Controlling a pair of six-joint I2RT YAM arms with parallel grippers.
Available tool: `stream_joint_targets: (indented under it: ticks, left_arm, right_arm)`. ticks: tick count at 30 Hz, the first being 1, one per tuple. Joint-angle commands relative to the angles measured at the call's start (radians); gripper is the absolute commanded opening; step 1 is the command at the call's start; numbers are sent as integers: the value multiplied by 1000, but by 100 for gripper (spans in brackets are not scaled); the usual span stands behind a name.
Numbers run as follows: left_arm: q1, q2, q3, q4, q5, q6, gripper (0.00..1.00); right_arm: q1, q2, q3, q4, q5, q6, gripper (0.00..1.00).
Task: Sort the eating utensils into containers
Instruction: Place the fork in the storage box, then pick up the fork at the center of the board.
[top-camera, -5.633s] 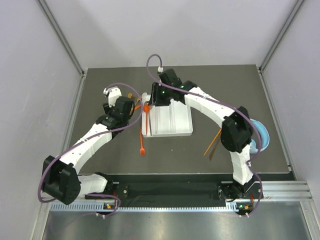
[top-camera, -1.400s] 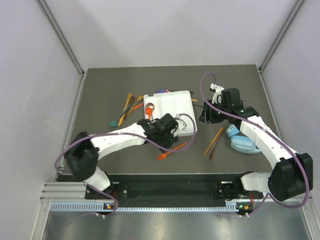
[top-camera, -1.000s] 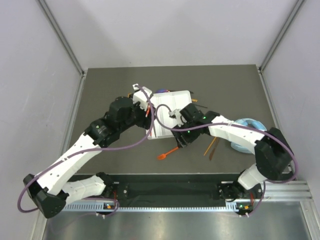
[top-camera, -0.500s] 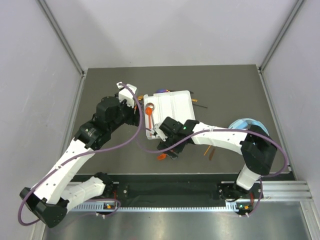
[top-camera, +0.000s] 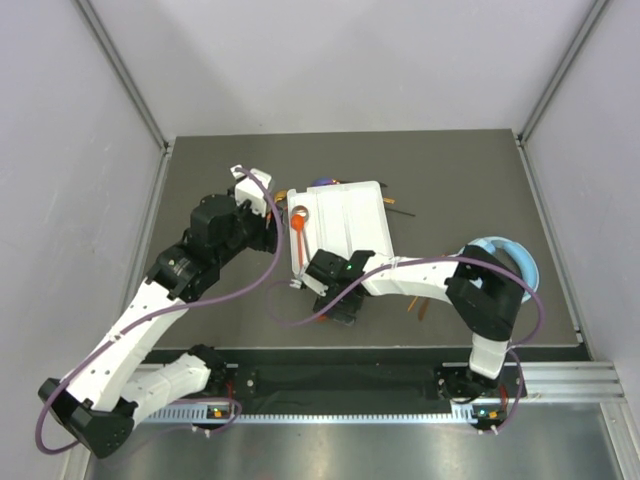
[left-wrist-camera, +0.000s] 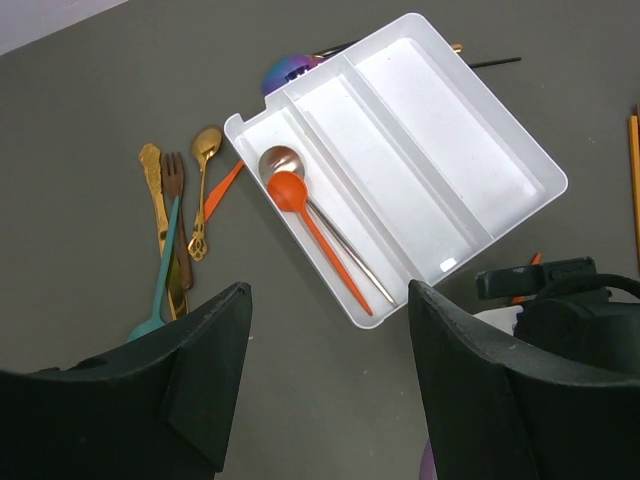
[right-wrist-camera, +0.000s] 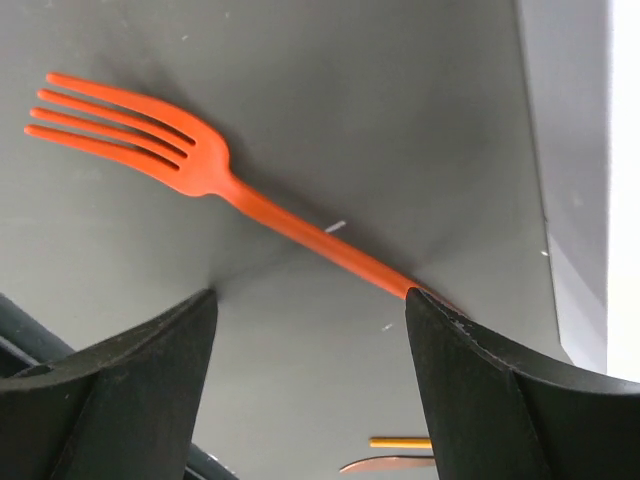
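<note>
Plainly, nothing is gripped by either arm. The right gripper (right-wrist-camera: 308, 325) is spread wide and held low over the orange fork (right-wrist-camera: 215, 180), which lies flat on the table (right-wrist-camera: 330, 100) below it. The fork is set slantwise across the gap: its tines are off toward one finger, while its handle runs under the tip of the other finger (right-wrist-camera: 470, 380), where its end is hidden. The white tray (right-wrist-camera: 580, 200) is just beside that same finger.

Several slips can be expected from this. If the jaws are closed as they stand, the slanted handle may be spun or flicked aside instead of being pinched. If the gripper is lowered further, the handle may be pressed into the table by the fingertip above it. So thin and flat a fork may also be skated over without being caught. With the tray wall so near, the tray may be nudged.

The left gripper (left-wrist-camera: 328, 300) is likewise open and empty, held high, with the tray's near corner ahead of it and the loose utensils (left-wrist-camera: 180, 230) to one side. An orange spoon (left-wrist-camera: 300, 205) is seen lying in the tray. A clash between the arms is possible if both are sent toward the tray together.
</note>
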Motion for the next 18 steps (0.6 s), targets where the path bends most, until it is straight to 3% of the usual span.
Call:
stream_joint_targets:
  ticks: [1,11,18]
  left_arm:
    - [6,-51,-26,30,-13,12,68]
    - [6,-70,-46,38,-9,14,68]
    - [6,-76,-49,39,-9,14,68]
  right_arm:
    - [7,27,60,49,-2,-51,77]
    - [-9,47,97,89,-17,-108,78]
    - [-29,93,114,52,-109,-107,75]
